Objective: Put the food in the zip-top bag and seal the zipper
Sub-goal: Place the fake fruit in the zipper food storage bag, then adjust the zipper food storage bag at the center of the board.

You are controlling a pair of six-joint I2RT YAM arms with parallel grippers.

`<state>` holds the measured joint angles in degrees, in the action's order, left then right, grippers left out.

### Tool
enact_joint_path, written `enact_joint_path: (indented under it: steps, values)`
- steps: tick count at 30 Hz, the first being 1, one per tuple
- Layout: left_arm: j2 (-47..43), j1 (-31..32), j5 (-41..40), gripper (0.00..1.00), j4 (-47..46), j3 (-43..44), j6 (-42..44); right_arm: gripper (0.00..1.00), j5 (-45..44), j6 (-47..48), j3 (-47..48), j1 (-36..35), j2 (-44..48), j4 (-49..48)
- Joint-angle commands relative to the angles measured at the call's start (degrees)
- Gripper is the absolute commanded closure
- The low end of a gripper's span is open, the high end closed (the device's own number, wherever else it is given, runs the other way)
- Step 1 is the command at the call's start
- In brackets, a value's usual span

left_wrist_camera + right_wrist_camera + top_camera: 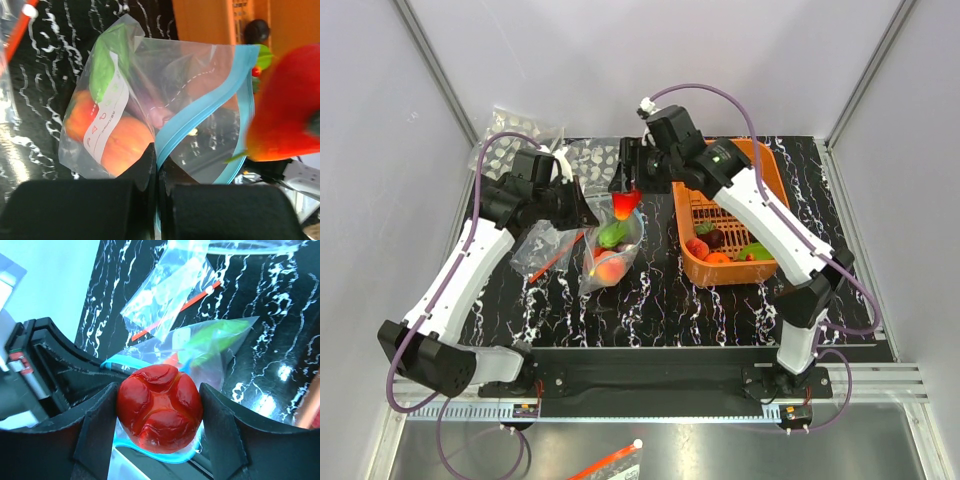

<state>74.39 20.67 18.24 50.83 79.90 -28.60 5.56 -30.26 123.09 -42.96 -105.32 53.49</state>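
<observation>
The left gripper [157, 161] is shut tight on the zip-top bag [612, 252]. It pinches the thin plastic at the mouth, exactly where the zipper [200, 119] runs. From the black fingers the teal-blue strip bends away in a curve, so the mouth stands open. The bag hangs from the left gripper over the black marbled table [720, 310] between the two arms, near the left side of the orange basket [730, 276]. Inside the bag a green piece [102, 70] lies at the far end, and a peach-orange piece [125, 145] lies nearer to the pinched edge; a purple shade also shows through the plastic between them, but its form is not clear. The right gripper [160, 407] grasps a red food piece [625, 205], which is squeezed between the two fingers [100, 425], one on each side. It hangs over the open mouth of the bag, and in the right wrist view the teal-blue strip appears directly under the red piece. It cannot be told whether the red piece touches the plastic. More food is in the near end of the basket: a red fruit [697, 247], a dark plum one [717, 238], an orange one [718, 258] and a green one [752, 250]. A second clear bag with a red strip [165, 295] lies flat on the table on the left of the zip-top bag. Clear packets with white dots [520, 130] lie at the far edge of the table.
</observation>
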Motion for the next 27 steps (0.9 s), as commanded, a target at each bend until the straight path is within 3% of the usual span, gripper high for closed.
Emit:
enact_joint_path:
  steps: [1, 3, 6, 7, 8, 9, 11, 17, 24, 27]
  values:
    - [-0.2, -0.3, 4.2, 1.0, -4.1, 1.0, -2.6, 0.49, -3.2, 1.9, 1.9, -3.3, -1.6, -2.4]
    - [-0.1, -0.3, 3.8, 1.0, -3.8, 1.0, -2.4, 0.48, -5.2, 4.2, 1.7, -4.4, -2.5, -1.2]
    - [-0.1, -0.3, 3.7, 1.0, -3.5, 1.0, -2.2, 0.4, -7.1, 4.7, -1.3, -5.3, -1.6, -1.8]
    - [-0.3, -0.3, 3.6, 1.0, -3.5, 0.9, -2.2, 0.35, -7.1, 4.6, -3.4, -5.4, -1.2, -2.8]
    - [-0.3, -0.3, 3.6, 1.0, -3.5, 0.7, -2.2, 0.15, -7.6, 4.3, -4.3, -5.6, -0.7, -3.0]
    - [-0.5, -0.2, 3.6, 1.0, -3.5, 0.5, -2.2, 0.07, -8.5, 4.2, -5.0, -5.6, -0.2, -3.2]
    - [-0.5, -0.3, 3.5, 1.0, -3.5, 0.4, -2.1, 0.0, -8.8, 4.0, -6.3, -5.6, 0.5, -3.6]
    - [-0.6, -0.4, 3.2, 1.0, -3.0, 0.0, -1.6, 0.02, -10.4, 3.5, -4.5, -5.6, 1.2, -1.0]
    - [-0.6, -0.4, 1.2, 1.0, -2.1, 0.0, -0.3, 0.3, -12.2, -2.6, -2.5, -5.4, 2.8, 9.0]
    - [-0.6, -0.3, 0.2, 1.0, -1.7, 0.3, 0.3, 0.3, -11.2, -7.1, -1.7, -5.4, 2.3, 14.2]
